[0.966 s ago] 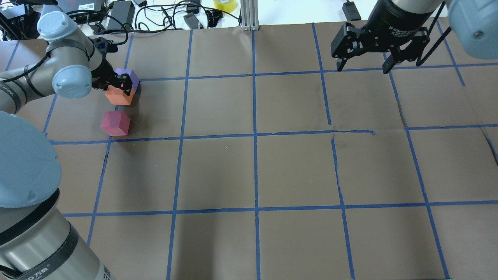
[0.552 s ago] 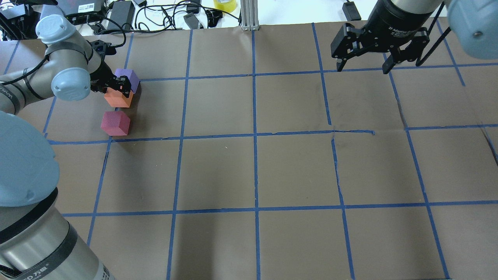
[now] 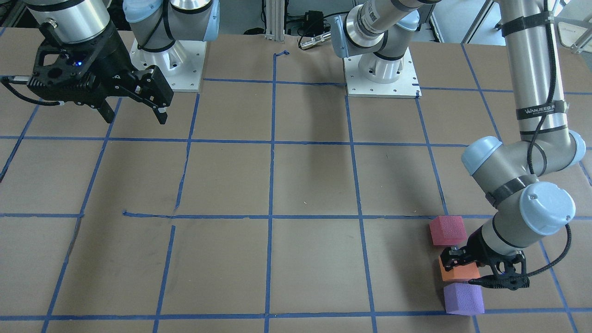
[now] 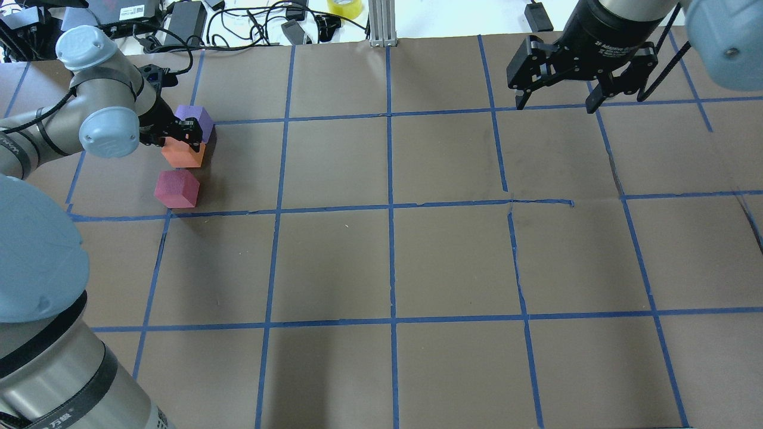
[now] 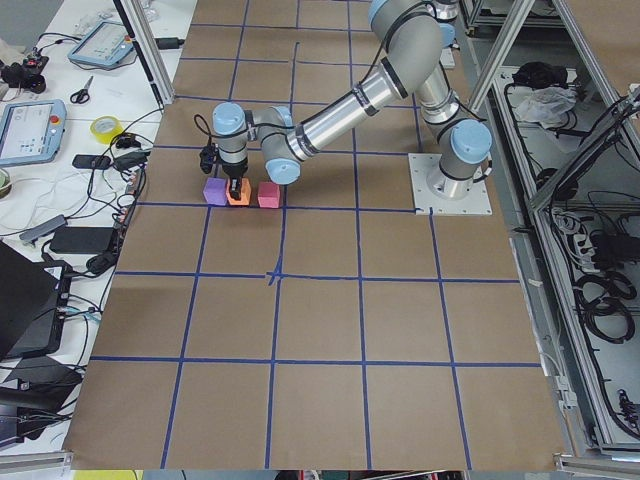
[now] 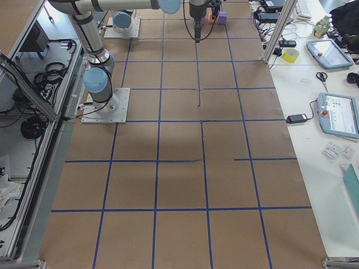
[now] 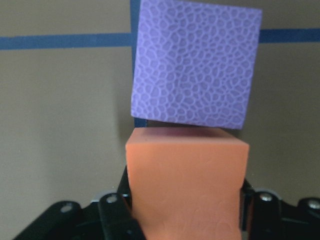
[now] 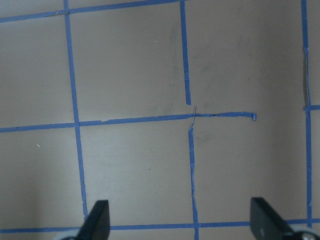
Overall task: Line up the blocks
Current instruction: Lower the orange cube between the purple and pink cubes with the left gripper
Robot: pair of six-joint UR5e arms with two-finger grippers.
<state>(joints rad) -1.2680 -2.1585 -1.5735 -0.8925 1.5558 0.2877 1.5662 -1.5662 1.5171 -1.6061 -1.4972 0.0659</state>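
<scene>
Overhead exterior view shows the left gripper (image 4: 177, 137) clamped on the orange block (image 4: 185, 157), down low by the surface (image 4: 417, 256). The purple block (image 4: 198, 118) sits just past the gripper on its far side, very near the orange one. The pinkish red block (image 4: 176, 189) sits on the gripper's near side, a bit more apart. The right gripper (image 4: 555, 108) hangs far away with its jaws apart and holds nothing.

The three blocks almost make a line, so a small bump could spoil it. When the left gripper lets go, the orange block may shift and knock the purple block, because that block is so close. The soft orange block may also stick to a finger and turn as the gripper lifts. Letting go too high would make it drop and bounce crooked.

Compared with a second ago, the orange block looks a little lower and a bit closer to the pinkish red block. The left arm's elbow has shifted slightly. The purple block, the pinkish red block and the right gripper are where they were.
</scene>
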